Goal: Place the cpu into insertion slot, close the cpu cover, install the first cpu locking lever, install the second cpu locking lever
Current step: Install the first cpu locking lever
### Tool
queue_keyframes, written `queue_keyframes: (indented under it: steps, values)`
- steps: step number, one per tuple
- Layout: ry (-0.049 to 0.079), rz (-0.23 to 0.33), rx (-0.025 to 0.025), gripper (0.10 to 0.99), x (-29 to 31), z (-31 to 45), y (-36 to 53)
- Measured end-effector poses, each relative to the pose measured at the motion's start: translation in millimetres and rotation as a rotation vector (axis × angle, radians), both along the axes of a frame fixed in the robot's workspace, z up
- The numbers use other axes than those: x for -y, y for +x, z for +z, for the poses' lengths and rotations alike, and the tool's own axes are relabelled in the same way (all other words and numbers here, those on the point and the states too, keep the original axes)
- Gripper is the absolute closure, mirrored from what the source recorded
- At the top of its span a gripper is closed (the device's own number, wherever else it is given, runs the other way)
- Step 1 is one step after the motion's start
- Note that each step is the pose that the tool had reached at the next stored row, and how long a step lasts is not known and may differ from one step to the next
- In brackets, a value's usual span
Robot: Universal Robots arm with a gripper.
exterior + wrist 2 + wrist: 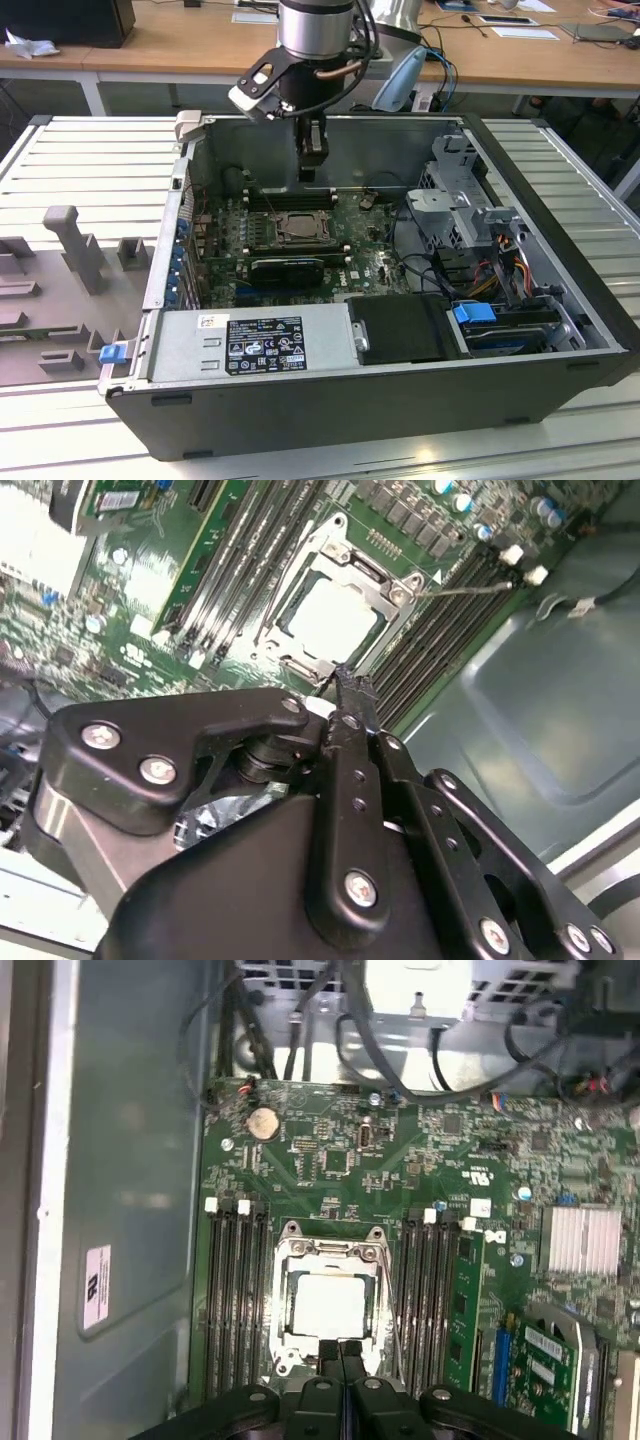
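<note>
Claw (340, 1348) pinched together, gripping nothing, hovers right over the socket's edge. The cpu (330, 1305) sits in the insertion slot (301, 226), cpu cover (330, 1253) flat around it.

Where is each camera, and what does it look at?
Exterior view: off the arm, looking down into the case; arm and gripper show.
First wrist view: on the wrist, facing the cpu past the shut gripper.
Second wrist view: on the wrist, tilted toward the cpu over the gripper.
Both wrist views share cpu and gripper.
</note>
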State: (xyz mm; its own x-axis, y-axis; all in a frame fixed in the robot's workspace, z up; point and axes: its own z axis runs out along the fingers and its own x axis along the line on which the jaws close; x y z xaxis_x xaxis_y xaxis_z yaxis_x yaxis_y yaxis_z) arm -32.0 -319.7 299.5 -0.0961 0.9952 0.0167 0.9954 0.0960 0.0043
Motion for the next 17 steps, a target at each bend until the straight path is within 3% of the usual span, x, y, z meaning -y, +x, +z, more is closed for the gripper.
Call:
queue_keyframes:
  steps: [2, 6, 9, 12, 17]
  values:
    - [0.000, 0.056, 0.0009, 0.980, 0.0, -2.0, 0.0]
    - [0.000, 0.112, 0.0065, 0.980, 0.0, -4.4, 0.0]
    - [0.000, 0.173, 0.0065, 0.980, 0.1, -5.0, -0.1]
    - [0.000, 0.268, 0.0066, 0.980, 0.0, -5.3, 0.0]
    - [0.001, 0.365, 0.0067, 0.980, 0.0, -5.3, 0.0]
